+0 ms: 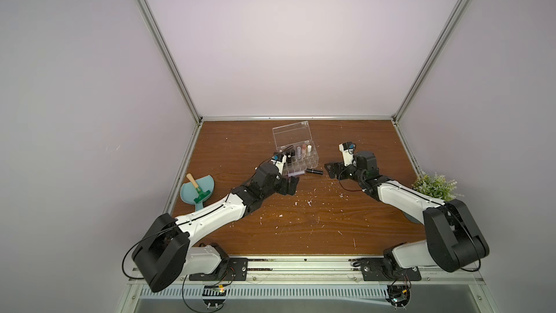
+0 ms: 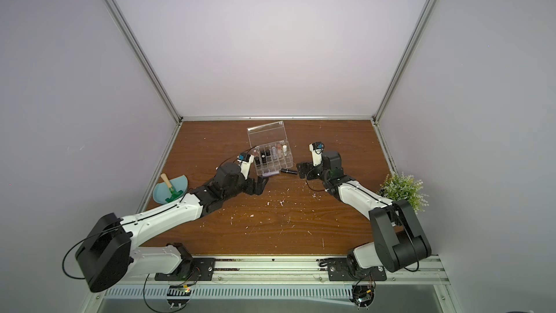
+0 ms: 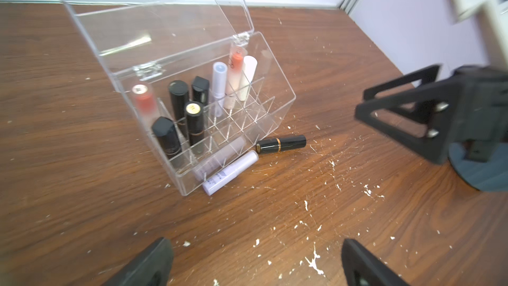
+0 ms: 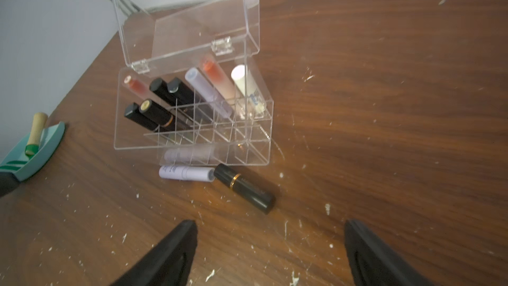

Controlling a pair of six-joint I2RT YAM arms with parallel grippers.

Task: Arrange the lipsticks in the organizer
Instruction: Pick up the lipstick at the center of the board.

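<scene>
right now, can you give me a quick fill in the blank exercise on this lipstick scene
The lid of the organizer is ___.
On the table outside it lie ___ tubes: a lilac lipstick and a black lipstick.
The black lipstick has a ___ band.
The left gripper and the right gripper both hold ___.
Missing words: open, two, gold, nothing.

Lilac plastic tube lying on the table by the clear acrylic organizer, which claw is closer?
Left. The left claw is open just short of the lilac plastic tube; the right claw, also open, is farther off, beyond the black gold-banded lipstick beside it.
</scene>
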